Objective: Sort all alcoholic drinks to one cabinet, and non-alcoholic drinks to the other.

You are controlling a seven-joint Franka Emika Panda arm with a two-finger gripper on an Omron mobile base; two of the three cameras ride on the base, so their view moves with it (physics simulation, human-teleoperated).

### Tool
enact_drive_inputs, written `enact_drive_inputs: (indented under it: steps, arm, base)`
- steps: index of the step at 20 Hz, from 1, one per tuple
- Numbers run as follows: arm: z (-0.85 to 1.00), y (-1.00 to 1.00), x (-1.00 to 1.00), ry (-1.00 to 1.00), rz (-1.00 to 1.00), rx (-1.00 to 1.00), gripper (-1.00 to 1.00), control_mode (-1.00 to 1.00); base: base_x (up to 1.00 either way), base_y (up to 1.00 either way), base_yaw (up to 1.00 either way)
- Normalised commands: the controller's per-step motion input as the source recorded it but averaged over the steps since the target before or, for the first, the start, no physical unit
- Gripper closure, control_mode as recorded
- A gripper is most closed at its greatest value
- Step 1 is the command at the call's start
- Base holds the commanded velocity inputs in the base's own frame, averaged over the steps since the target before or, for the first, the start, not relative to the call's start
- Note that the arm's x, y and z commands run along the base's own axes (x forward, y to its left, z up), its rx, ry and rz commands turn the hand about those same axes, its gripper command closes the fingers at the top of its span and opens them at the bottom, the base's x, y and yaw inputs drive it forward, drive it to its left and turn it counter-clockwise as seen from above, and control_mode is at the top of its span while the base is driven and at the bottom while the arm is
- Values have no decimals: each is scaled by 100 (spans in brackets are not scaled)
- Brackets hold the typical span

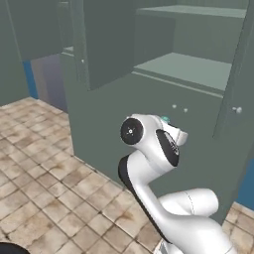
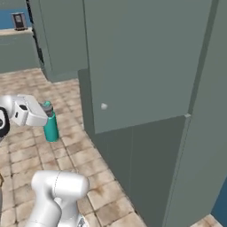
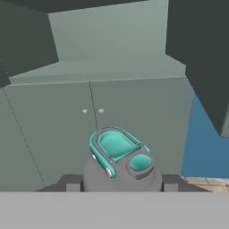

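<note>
The gripper (image 2: 44, 116) is clamped on the teal bottle (image 2: 51, 126), 1 of the 2 non-alcoholic drinks, gripping near its grey cap (image 3: 121, 166). The bottle hangs upright below the hand, its long axis vertical, off the floor. The open cabinet's lower shelf (image 1: 193, 69) lies ahead of the hand, so the coming move likely calls for a lift and reach toward that shelf's front edge.

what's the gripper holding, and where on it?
The teal bottle, gripped near its grey-capped top; the body hangs below the gripper. The hand view looks down onto its cap.
</note>
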Motion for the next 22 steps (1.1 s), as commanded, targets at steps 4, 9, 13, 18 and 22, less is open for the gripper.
enact_drive_inputs:
  steps: [4,9,13,18,22]
  arm:
    - [0,0,0,0,0,0,100,100]
    - [0,0,0,0,0,0,100,100]
    - [0,0,0,0,0,0,100,100]
    - [0,0,0,0,0,0,100,100]
    - [0,0,0,0,0,0,100,100]
  base:
    - [85,0,-3]
    - [76,3,-10]
    - [31,20,-39]
    - [27,23,-42]
    - [45,21,-37]
